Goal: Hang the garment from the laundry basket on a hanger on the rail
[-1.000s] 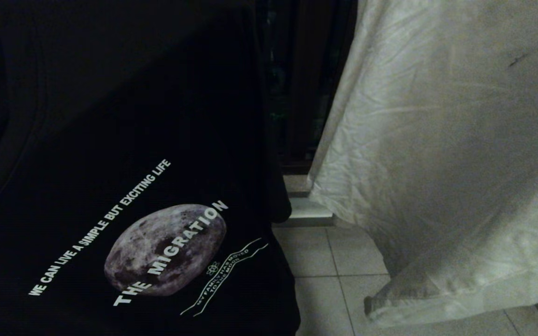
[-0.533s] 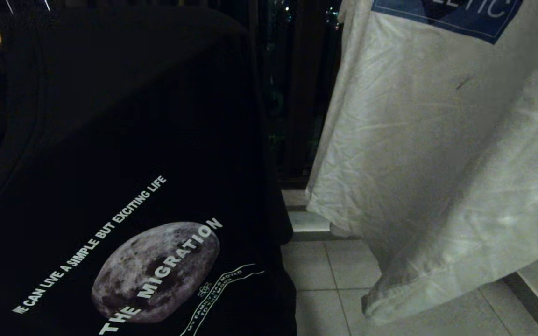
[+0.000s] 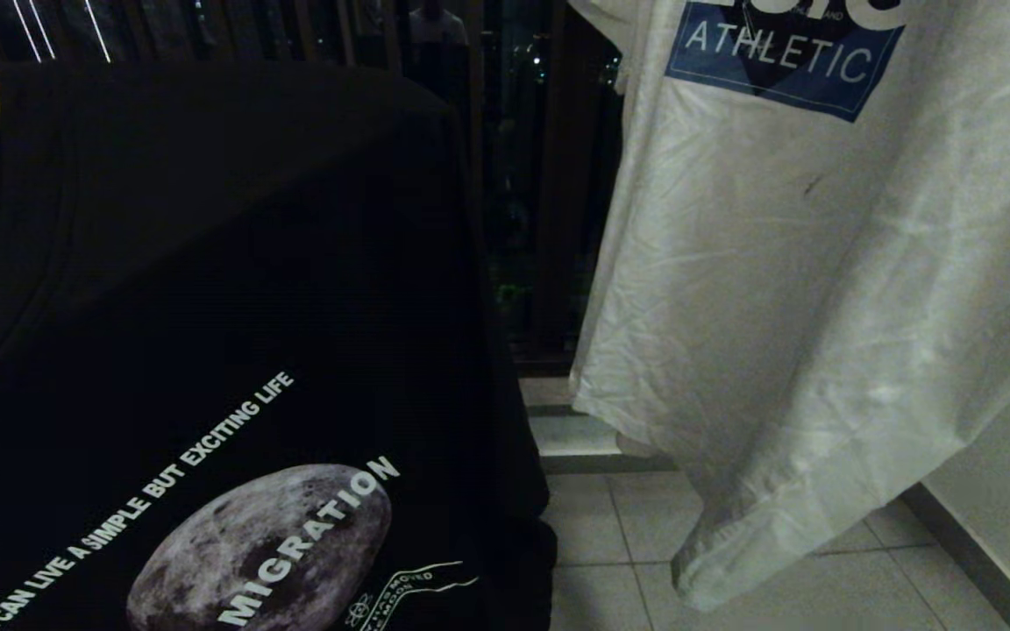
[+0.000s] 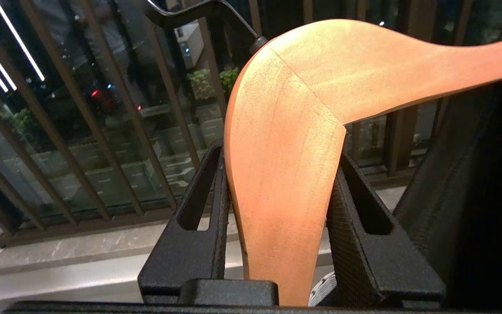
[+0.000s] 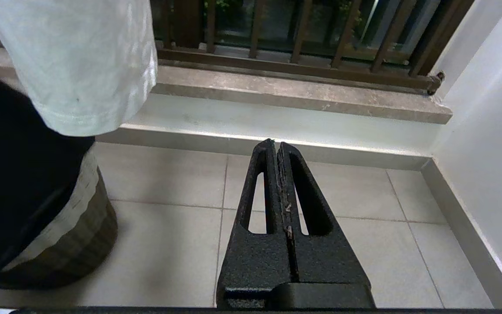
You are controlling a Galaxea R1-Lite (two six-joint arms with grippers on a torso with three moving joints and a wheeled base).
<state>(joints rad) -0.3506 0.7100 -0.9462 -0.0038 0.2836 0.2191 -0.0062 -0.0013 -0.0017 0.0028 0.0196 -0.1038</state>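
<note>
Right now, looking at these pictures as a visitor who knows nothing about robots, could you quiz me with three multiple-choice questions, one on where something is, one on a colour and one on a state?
1. Where does the white shirt hang relative to the black shirt in the head view?
A. to its right
B. to its left
C. behind it

2. What colour is the patch reading ATHLETIC?
A. red
B. blue
C. green

3. What is the left gripper doing?
A. hanging open and empty
B. clamping a wooden hanger
C. gripping a basket

Answers:
1 A, the white shirt fills the right side.
2 B, white letters sit on blue.
3 B, the hanger's arm sits between its fingers; the right gripper is shut and empty.
</note>
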